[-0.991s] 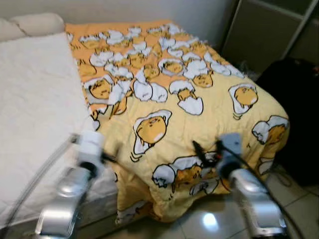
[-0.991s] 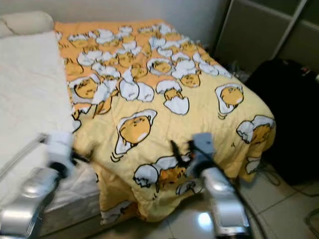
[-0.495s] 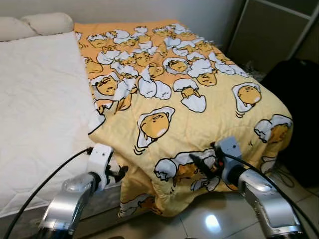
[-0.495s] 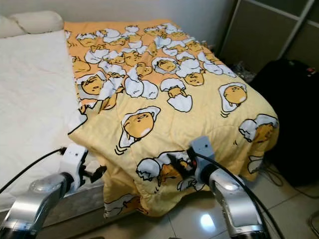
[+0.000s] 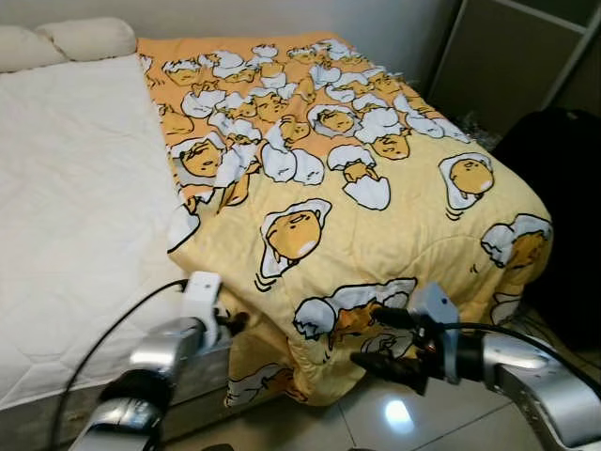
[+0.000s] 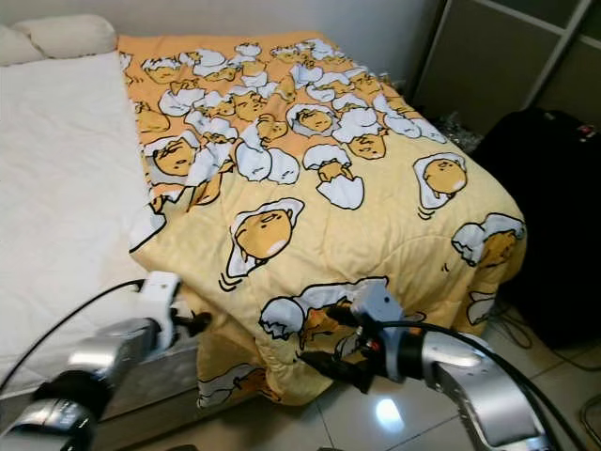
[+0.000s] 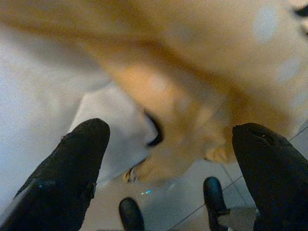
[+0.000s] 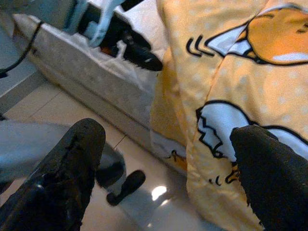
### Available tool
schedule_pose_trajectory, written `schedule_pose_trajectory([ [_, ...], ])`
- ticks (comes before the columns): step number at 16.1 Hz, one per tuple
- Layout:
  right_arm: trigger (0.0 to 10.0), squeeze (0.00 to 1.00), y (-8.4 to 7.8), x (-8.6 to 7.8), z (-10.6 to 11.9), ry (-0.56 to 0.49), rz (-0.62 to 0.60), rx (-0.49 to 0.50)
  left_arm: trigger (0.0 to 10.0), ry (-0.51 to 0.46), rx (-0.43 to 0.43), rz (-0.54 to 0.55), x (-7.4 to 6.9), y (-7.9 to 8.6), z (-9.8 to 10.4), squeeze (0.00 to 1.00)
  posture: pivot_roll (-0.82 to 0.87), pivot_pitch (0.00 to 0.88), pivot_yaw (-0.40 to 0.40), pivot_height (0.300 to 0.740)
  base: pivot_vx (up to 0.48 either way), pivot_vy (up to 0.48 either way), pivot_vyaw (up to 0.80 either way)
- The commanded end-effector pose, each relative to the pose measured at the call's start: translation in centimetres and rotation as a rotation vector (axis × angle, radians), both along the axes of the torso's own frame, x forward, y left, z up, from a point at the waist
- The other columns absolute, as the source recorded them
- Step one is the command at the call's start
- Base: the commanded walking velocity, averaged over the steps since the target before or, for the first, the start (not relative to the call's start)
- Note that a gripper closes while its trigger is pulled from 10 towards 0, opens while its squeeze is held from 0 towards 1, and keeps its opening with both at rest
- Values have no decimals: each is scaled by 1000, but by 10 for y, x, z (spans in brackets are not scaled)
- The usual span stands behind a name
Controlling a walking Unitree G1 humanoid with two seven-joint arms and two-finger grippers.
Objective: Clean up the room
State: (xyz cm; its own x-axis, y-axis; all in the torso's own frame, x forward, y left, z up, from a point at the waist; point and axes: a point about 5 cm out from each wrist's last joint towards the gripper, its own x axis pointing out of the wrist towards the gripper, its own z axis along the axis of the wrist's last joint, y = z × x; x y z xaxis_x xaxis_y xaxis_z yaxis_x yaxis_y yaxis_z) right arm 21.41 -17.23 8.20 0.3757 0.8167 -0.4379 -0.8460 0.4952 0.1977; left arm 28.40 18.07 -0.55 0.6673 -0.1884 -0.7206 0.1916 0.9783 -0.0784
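Reaching both spread-fingered grippers, left gripper (image 5: 230,324) and right gripper (image 5: 376,338), toward the quilt (image 5: 376,207) hem just ahead (pinch deep, evenly)

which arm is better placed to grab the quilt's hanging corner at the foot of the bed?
Probably right. The right gripper is open, level with the yellow quilt corner drooping over the bed's foot. The left gripper sits at the mattress edge, beside the quilt's side.

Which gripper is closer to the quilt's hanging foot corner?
The right gripper, open, is right at the yellow cartoon quilt where it drapes over the bed's foot. The left gripper, also open, sits further along by the mattress side.
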Motion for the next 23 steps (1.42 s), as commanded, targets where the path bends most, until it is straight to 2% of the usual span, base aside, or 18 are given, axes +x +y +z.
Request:
schedule_pose_trajectory([
  [1, 10000, 0, -2, 0, 7, -11, 9, -1, 10000, -45, 9, 11, 9, -3, 4, 0, -156, 0, -39, 740, 0, 0, 0],
  [2, 10000, 0, -4, -1, 10, -8, 8, 0, 10000, -66, 5, 22, 13, -6, 6, 0, -173, 0, -39, 740, 0, 0, 0],
  [4, 10000, 0, -6, -6, 16, -8, 3, 4, 10000, -87, 57, 36, 18, -7, 7, 0, -202, 0, -31, 740, 0, 0, 0],
  [5, 10000, 0, -6, -10, 20, -8, 5, 6, 10000, -79, 143, 54, 17, 0, 5, 0, -226, 4, -25, 740, 0, 0, 0],
  [6, 10000, 0, -6, -12, 21, -7, 7, 7, 10000, -76, 170, 66, 17, 3, 4, 0, -226, 4, -25, 740, 0, 0, 0],
  [7, 10000, 0, -6, -21, 24, 5, 19, 3, 8471, -68, 238, 112, 17, 12, 4, 0, -239, 30, -20, 740, 0, 0, 0],
  [8, 10000, 0, -6, -22, 24, 7, 21, 1, 7176, -68, 249, 118, 17, 14, 4, 0, -240, 33, -19, 740, 0, 0, 0],
  [9, 10000, 0, -6, -27, 25, 18, 27, 1, 9451, -62, 288, 125, 16, 16, 3, 0, -245, 43, -15, 740, 0, 0, 0],
  [10, 10000, 0, -6, -31, 26, 27, 26, 2, 10000, -47, 323, 141, 13, 20, 1, 0, -246, 45, -14, 740, 0, 0, 0],
  [12, 10000, 0, -5, -32, 27, 31, 19, 1, 10000, -53, 269, 160, 11, 15, -2, 0, -256, 49, -14, 740, 0, 0, 0],
  [13, 10000, 0, -5, -33, 28, 32, 17, 0, 10000, -69, 189, 166, 12, 8, -2, 0, -267, 48, -14, 740, 0, 0, 0],
  [14, 10000, 0, -6, -34, 28, 32, 16, -1, 10000, -72, 158, 168, 12, 5, -3, 0, -267, 48, -14, 740, 0, 0, 0],
  [17, 10000, 0, -5, -39, 31, 47, 35, -8, 10000, -53, 150, 139, 8, -4, -8, 0, -298, 63, -15, 740, 0, 0, 0],
  [18, 10000, 0, -4, -42, 32, 53, 48, -16, 9569, -38, 164, 127, 5, -6, -11, 0, -306, 65, -13, 740, 0, 0, 0],
  [19, 10000, 0, -4, -44, 32, 53, 49, -20, 4667, -31, 160, 120, 4, -7, -12, 0, -310, 65, -12, 740, 0, 0, 0],
  [20, 10000, 0, -5, -45, 33, 46, 39, -30, 2471, -23, 155, 113, 3, -8, -13, 0, -314, 65, -10, 740, 0, 0, 0],
  [22, 10000, 0, -6, -46, 33, 43, 29, -32, 0, -24, 147, 115, 3, -9, -14, 0, -323, 64, -8, 740, 0, 0, 0],
  [23, 10000, 0, -6, -46, 34, 41, 24, -33, 0, -27, 141, 120, 3, -9, -13, 0, -325, 61, -8, 740, 0, 0, 0],
])
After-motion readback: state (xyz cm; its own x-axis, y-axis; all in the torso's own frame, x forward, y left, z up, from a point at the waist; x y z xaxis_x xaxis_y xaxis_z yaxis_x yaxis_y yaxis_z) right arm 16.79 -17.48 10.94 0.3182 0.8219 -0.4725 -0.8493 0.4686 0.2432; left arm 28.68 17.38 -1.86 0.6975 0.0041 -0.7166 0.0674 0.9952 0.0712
